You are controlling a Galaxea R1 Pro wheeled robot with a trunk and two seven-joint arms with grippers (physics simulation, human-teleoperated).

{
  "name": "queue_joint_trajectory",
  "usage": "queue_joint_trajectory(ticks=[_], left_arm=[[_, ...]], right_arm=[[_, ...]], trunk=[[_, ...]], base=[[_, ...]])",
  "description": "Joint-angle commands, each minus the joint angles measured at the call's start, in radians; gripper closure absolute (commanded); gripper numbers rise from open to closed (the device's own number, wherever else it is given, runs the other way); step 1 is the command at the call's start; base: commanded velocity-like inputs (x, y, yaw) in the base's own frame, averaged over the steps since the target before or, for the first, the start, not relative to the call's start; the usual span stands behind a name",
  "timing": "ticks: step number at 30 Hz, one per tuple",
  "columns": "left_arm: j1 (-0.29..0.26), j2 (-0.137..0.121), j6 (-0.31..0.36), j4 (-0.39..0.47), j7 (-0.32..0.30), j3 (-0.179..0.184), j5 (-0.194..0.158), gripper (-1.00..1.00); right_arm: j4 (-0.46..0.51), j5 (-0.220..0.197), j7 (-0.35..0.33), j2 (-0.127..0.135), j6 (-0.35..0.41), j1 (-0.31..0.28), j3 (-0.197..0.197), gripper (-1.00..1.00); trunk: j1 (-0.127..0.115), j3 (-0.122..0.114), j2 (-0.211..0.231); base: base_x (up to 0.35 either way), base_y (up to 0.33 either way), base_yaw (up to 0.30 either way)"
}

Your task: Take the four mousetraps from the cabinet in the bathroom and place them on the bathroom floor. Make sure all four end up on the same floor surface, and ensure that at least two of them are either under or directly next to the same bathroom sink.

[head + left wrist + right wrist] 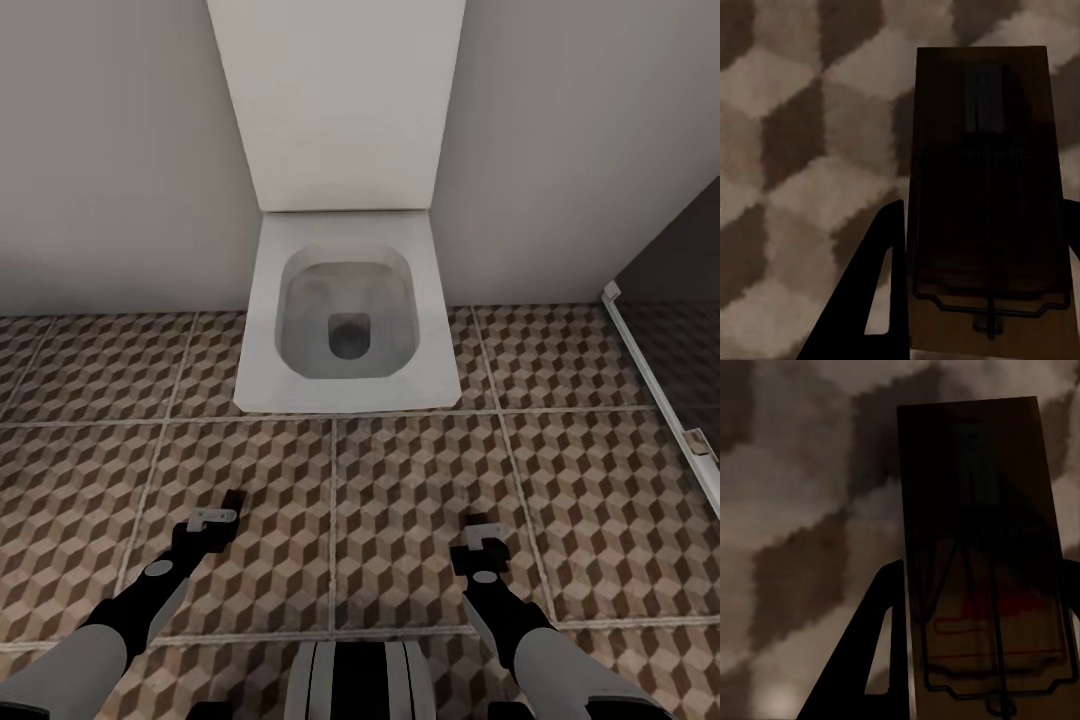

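Left gripper (975,300) clamped on mousetrap (982,172); right gripper (979,660) likewise on second mousetrap (982,525). Facing toilet (345,320); risk: release here, no bathroom sink nearby.

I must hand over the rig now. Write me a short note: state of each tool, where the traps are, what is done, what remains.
Left tool: shut on a mousetrap, held above the bathroom floor.
Right tool: shut on a second mousetrap, also above the tiles.
The robot faces a white toilet at the wall.
Done: two traps are in hand.
Left: place both on the floor by the sink, probably after turning away from the toilet; then handle the other two traps.
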State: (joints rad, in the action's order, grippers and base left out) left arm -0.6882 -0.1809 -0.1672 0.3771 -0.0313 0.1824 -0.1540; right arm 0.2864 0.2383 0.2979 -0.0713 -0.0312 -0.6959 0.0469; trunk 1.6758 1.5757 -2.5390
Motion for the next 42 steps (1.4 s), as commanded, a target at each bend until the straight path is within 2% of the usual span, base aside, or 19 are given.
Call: queue_joint_trajectory(ticks=[1,11,27,35,42], left_arm=[[-0.001,-0.001,-0.004,-0.001,0.006,0.006,-0.009,1.0],[-0.001,0.001,-0.005,-0.003,0.026,0.003,-0.01,1.0],[-0.001,0.003,-0.005,0.001,0.027,0.003,-0.012,1.0],[-0.001,0.003,-0.005,0.003,0.027,0.003,-0.037,1.0],[-0.001,0.003,-0.015,0.003,0.027,0.003,-0.043,1.0]], right_arm=[[-0.001,0.006,0.0,0.0,-0.002,0.0,0.005,1.0],[0.001,0.006,0.001,-0.002,-0.005,0.0,0.005,1.0],[0.02,0.005,0.0,-0.001,-0.009,0.0,0.004,1.0],[0.026,0.01,0.011,-0.003,-0.007,0.0,0.001,1.0],[0.065,0.009,0.038,-0.005,-0.002,0.0,0.003,1.0]], trunk=[[0.0,0.0,0.0],[0.0,0.0,0.0],[0.0,0.0,0.0],[0.0,0.0,0.0],[0.0,0.0,0.0]], base=[[0.0,0.0,0.0],[0.043,0.0,0.0],[0.29,0.0,0.0],[0.068,0.0,0.0],[0.006,0.0,0.0]])
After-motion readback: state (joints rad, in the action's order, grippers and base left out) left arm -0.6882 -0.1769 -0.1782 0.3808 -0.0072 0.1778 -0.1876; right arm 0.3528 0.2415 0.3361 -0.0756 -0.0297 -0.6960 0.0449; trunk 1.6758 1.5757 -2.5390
